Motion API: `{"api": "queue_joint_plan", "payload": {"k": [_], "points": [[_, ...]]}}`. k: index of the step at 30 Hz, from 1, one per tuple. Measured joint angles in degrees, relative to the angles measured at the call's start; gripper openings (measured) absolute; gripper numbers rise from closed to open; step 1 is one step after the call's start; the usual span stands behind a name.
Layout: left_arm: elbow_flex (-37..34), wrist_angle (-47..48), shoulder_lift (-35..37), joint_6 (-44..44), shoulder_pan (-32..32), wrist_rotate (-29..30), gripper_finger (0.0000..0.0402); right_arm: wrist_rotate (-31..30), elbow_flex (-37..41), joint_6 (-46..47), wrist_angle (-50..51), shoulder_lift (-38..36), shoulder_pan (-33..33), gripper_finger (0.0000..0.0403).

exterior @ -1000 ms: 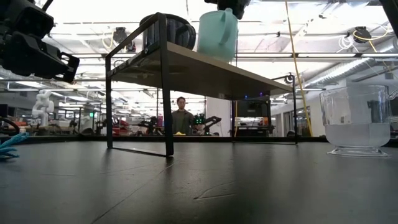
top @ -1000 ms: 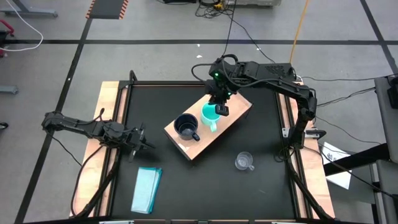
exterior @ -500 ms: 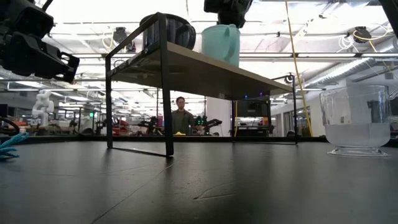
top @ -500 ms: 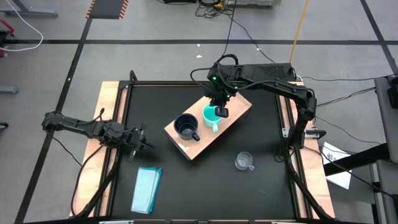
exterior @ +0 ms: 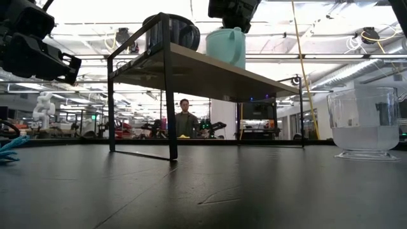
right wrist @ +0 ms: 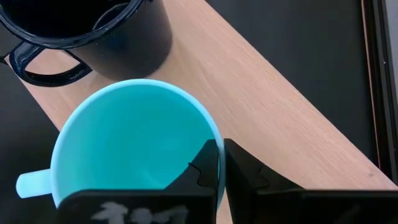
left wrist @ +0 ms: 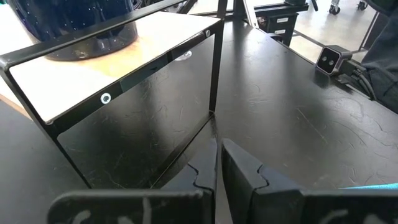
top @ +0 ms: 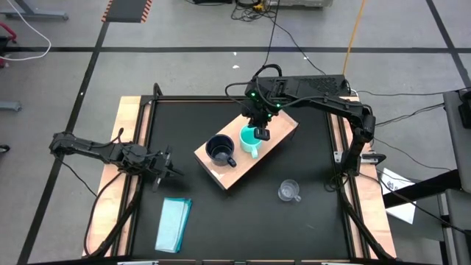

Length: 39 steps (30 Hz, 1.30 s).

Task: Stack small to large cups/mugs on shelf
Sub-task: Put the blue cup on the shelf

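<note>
The wooden shelf (top: 280,132) stands on black metal legs in the middle of the table. The dark navy mug (top: 219,150) stands on it by its base. The turquoise mug (top: 250,140) is beside it, upright, with its base on the board in the low view (exterior: 226,46). My right gripper (top: 260,132) is right above the turquoise mug and shut on it. The clear cup (top: 288,191) stands on the table near the right front. My left gripper (top: 166,166) hovers shut and empty at the table's left. My right gripper pinches the turquoise mug's rim (right wrist: 210,144) on the side away from its handle (right wrist: 31,183). One finger is inside the mug and one finger (right wrist: 249,177) outside. The fingers come from above, pointing down. The mug stands upright with its base on the shelf.
A folded pale-teal cloth (top: 174,224) lies at the table's front left. The low view shows open room under the shelf between its legs (exterior: 168,89). A person stands far off in the room behind (exterior: 186,117).
My right gripper has gone down with the turquoise mug, still shut on its rim. The mug was clear above the shelf and now sits upright on the board beside the dark mug.
</note>
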<state>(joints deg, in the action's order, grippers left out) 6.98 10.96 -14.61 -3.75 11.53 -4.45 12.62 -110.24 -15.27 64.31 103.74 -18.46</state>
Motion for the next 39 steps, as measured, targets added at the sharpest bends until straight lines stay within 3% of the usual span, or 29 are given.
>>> {"api": "queue_joint_plan", "payload": {"k": [20, 39], "points": [[0.0, 0.0, 0.0, 0.0, 0.0, 0.0, 0.0026, -0.3, 0.0, -0.3, -0.4, 0.1, 0.0, 0.0003], [0.0, 0.0, 0.0, 0.0, 0.0, 0.0, 0.0026, -0.5, 0.2, 0.0, -0.8, 0.3, 0.0, 0.0051]]}}
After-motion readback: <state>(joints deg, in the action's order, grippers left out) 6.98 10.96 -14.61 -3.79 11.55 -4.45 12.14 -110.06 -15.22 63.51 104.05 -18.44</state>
